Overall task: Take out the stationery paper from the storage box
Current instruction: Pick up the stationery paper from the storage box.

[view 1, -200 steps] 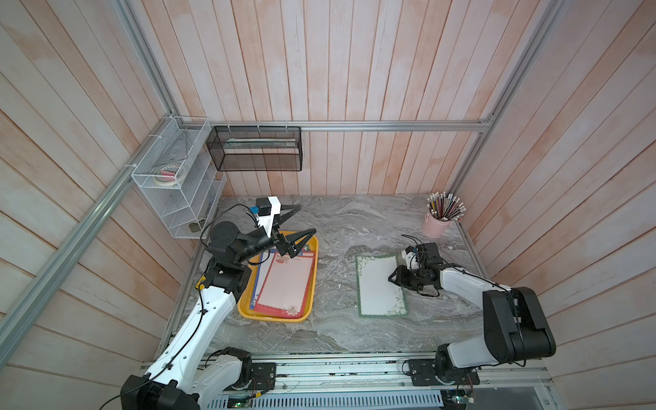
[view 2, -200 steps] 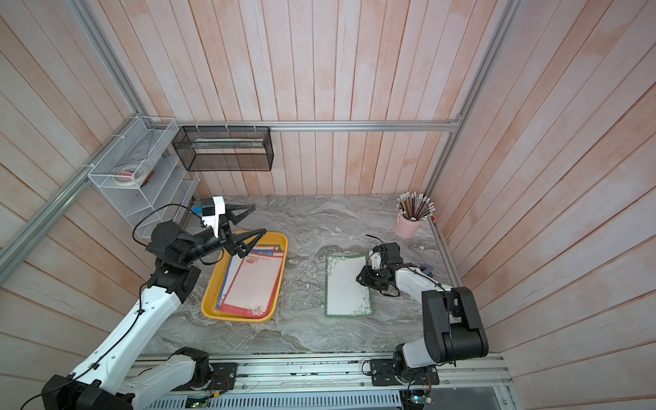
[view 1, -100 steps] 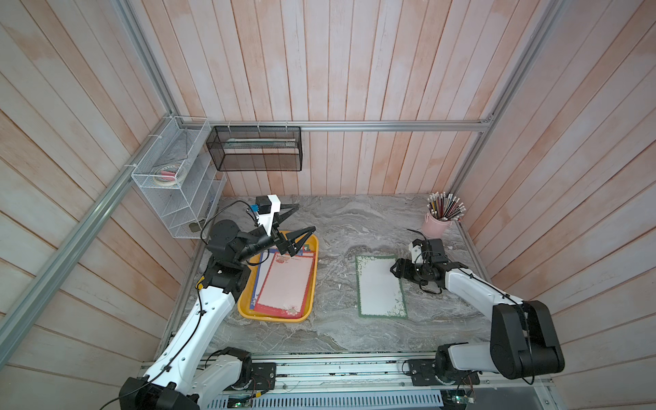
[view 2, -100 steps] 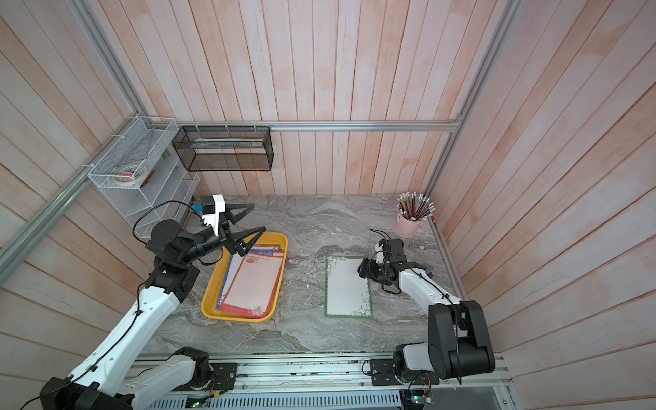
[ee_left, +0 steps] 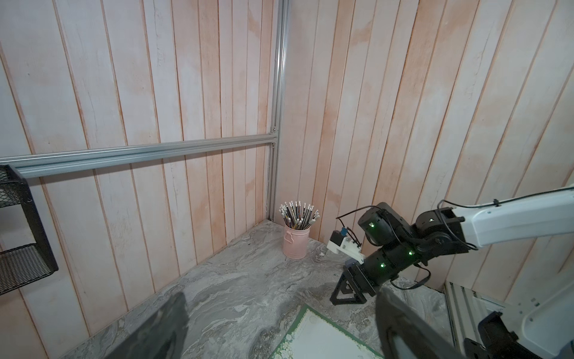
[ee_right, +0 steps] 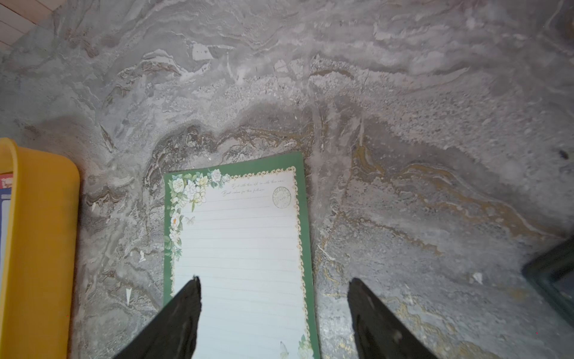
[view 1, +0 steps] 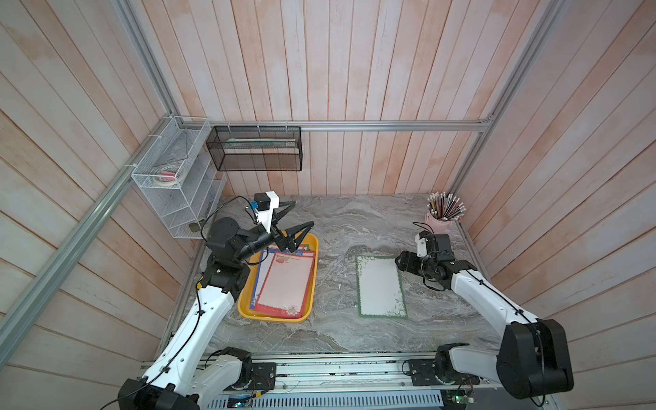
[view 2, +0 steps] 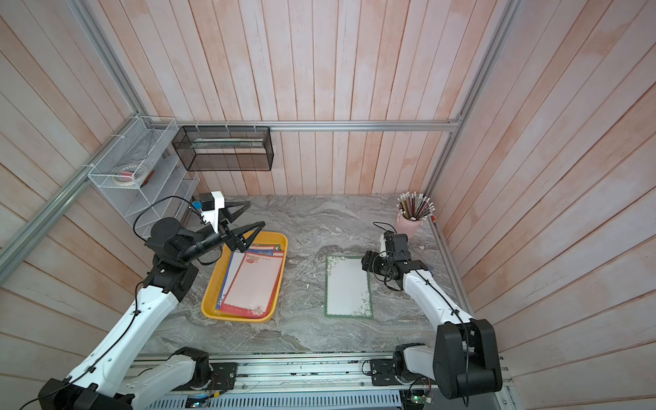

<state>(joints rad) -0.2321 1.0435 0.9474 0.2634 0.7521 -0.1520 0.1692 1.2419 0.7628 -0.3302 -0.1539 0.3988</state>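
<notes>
**Item 1.** The storage box (view 1: 245, 301) is sitting on the left part of the marble table (view 1: 337, 227); we are seeing it in both top views. Most of the stationery paper (view 2: 252, 280) is lying inside it in a loose stack. A red-bordered sheet (view 1: 285, 284) is lying on top, and a blue-bordered sheet (view 1: 257, 284) is peeking out along its left side.

**Item 2.** A green-bordered sheet (view 1: 380, 287) is lying flat on the table to the right of the box, outside its walls and well apart from it.

**Item 3.** The left gripper (view 1: 301, 213) is hovering above the far end of the box, its jaws spread wide and gripping nothing.

**Item 4.** The right gripper (ee_right: 275, 281) is hanging at the far right corner of the green-bordered sheet. Its jaws are gaping and holding nothing. One finger (ee_right: 183, 310) is showing over the paper and the other over bare table. Neither is touching down.

**Item 5.** We are also listing a pink cup of pencils (view 1: 442, 223) standing in the far right corner. A black mesh basket (view 1: 255, 149) is hanging on the far wall, and a white wire rack (view 1: 170, 184) is hanging on the left wall.
</notes>
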